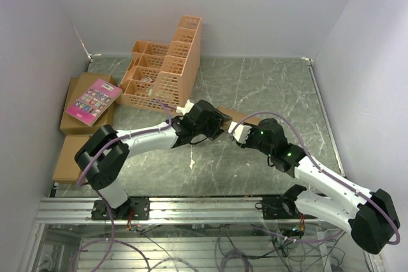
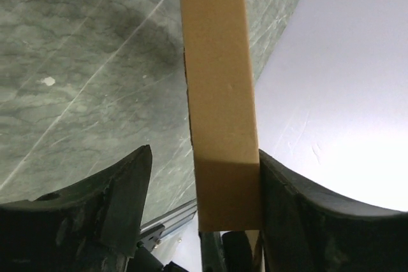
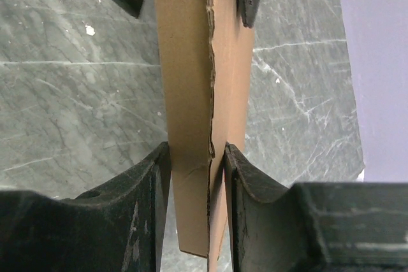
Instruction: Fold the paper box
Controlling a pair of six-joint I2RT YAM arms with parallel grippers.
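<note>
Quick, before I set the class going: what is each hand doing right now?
Left hand: open around the paper box, not clamping it.
Right hand: closed on the paper box.

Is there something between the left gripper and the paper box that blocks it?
Nothing visible does. The paper box stands inside the left gripper: one finger touches it and the other is apart, with the bare table and a metal rail showing in the gap. The right gripper is shut on the same box.

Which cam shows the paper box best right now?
Right wrist: the paper box runs down the middle of the frame, two layers pinched in the right gripper. Left wrist shows one narrow panel inside the open left gripper. Top external shows only a mostly hidden sliver.
</note>
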